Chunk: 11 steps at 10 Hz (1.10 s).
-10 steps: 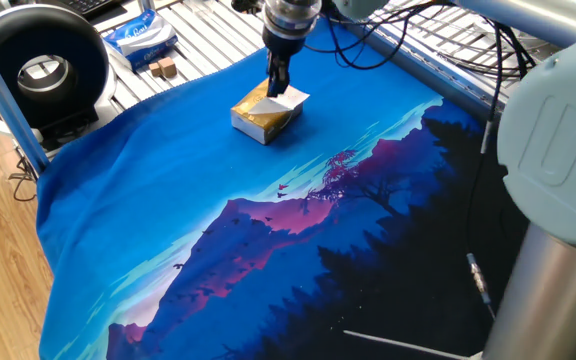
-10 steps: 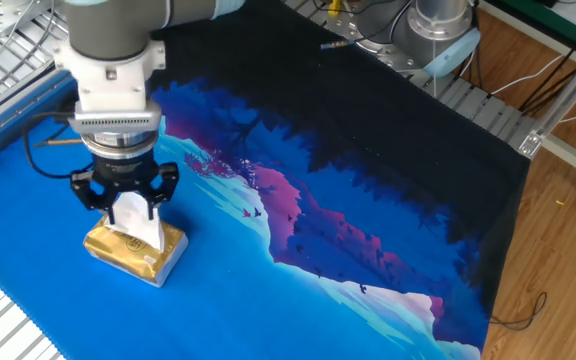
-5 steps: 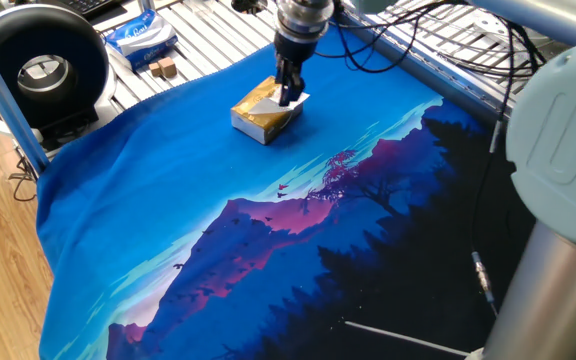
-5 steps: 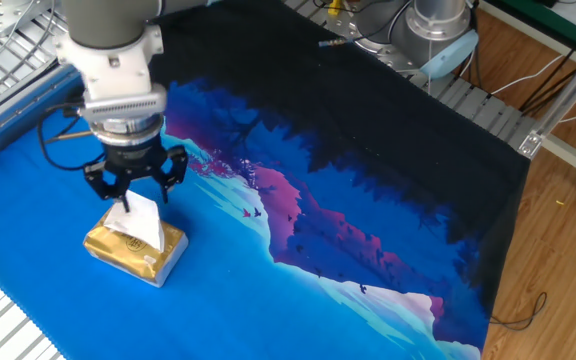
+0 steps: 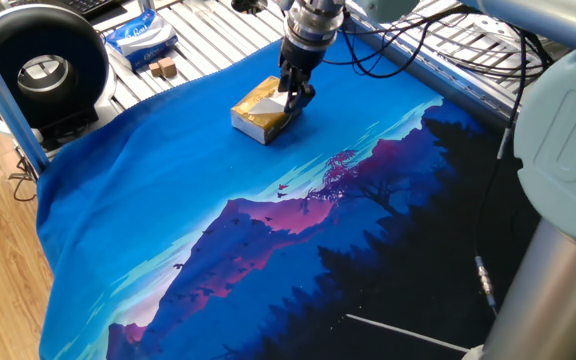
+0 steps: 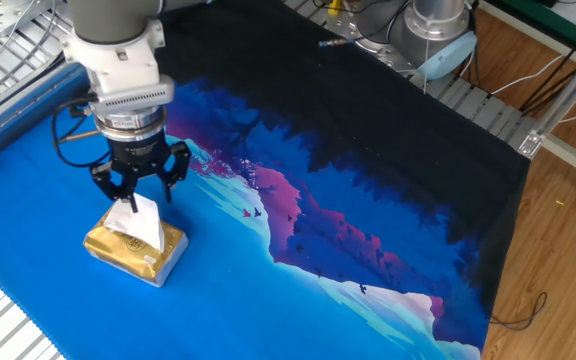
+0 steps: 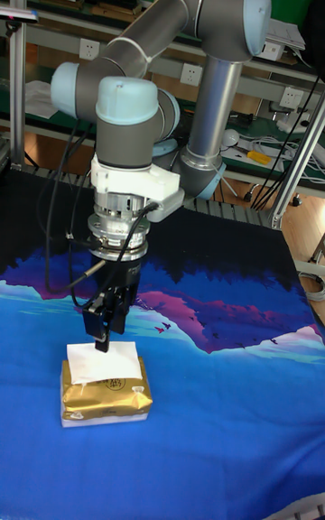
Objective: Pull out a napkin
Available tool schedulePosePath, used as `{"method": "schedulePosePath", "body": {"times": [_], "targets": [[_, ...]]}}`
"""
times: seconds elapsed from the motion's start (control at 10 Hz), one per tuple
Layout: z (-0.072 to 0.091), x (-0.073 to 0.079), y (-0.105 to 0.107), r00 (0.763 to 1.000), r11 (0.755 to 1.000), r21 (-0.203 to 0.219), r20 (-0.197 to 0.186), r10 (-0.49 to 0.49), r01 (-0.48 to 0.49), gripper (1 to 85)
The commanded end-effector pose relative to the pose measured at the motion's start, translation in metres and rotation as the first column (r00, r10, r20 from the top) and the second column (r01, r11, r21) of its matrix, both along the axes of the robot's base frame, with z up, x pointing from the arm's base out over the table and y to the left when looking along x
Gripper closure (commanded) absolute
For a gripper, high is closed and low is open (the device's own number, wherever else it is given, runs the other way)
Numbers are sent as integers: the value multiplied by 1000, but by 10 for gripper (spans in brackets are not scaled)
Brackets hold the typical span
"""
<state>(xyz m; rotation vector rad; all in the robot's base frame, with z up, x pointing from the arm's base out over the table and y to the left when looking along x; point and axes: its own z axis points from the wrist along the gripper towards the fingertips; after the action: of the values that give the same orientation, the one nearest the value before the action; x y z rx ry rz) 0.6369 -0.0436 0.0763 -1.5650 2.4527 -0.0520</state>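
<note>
A golden-yellow tissue pack (image 5: 256, 112) (image 6: 133, 255) (image 7: 106, 392) lies flat on the blue part of the printed cloth (image 5: 198, 190). The white napkin (image 6: 146, 225) (image 7: 104, 361) (image 5: 289, 105) rises out of its top slot, drawn up into a tilted sheet. My gripper (image 6: 131, 200) (image 7: 102, 336) (image 5: 294, 96) points straight down just above the pack and is open, with one finger at the napkin's upper corner. The sheet's lower part is still on the pack.
A blue-and-white plastic packet (image 5: 138, 36) and small brown blocks (image 5: 163, 68) lie on the slatted metal table beyond the cloth's edge. A black round device (image 5: 38, 65) stands at that corner. Cables (image 5: 418, 50) hang behind the arm.
My gripper has come down a little and shifted sideways off the pack's middle. The pack has stayed in place.
</note>
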Motion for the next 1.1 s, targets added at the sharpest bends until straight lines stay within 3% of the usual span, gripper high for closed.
{"method": "schedulePosePath", "body": {"times": [0.0,0.5,1.0], "targets": [[-8,8,-1,999,1000,-4,28,15,-15,390],[-18,11,-6,999,1000,-12,34,18,-17,427],[-18,15,-12,999,1000,-19,38,10,-9,550]]}}
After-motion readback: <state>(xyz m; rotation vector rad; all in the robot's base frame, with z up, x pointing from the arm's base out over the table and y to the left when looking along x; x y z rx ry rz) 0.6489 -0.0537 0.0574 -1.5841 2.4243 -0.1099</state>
